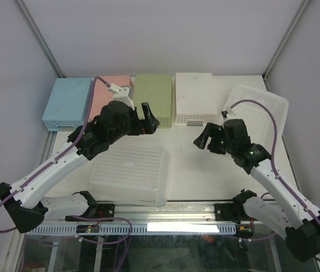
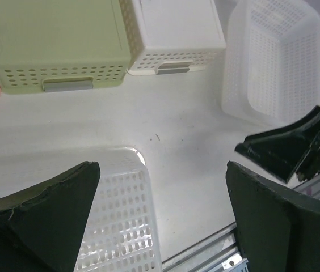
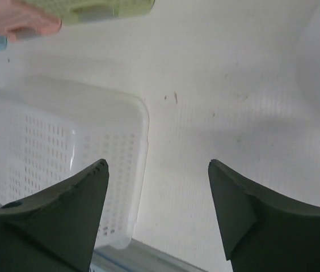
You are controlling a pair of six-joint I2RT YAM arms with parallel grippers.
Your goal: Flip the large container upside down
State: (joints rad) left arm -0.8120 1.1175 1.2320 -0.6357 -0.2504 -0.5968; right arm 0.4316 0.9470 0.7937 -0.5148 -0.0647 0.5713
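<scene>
A large translucent white perforated container (image 1: 130,173) lies on the table at the near middle-left, its flat perforated base facing up. It also shows in the left wrist view (image 2: 120,215) and the right wrist view (image 3: 63,147). My left gripper (image 1: 148,120) is open and empty, hovering above the container's far edge; its jaws stand wide apart (image 2: 163,165). My right gripper (image 1: 204,139) is open and empty, above bare table just right of the container (image 3: 158,163). A second translucent perforated container (image 1: 259,113) sits at the back right, open side up.
Four lidded boxes stand in a row at the back: blue (image 1: 67,102), pink (image 1: 114,85), green (image 1: 153,101) and white (image 1: 194,97). A metal rail (image 1: 160,211) runs along the table's near edge. Enclosure walls stand close on both sides.
</scene>
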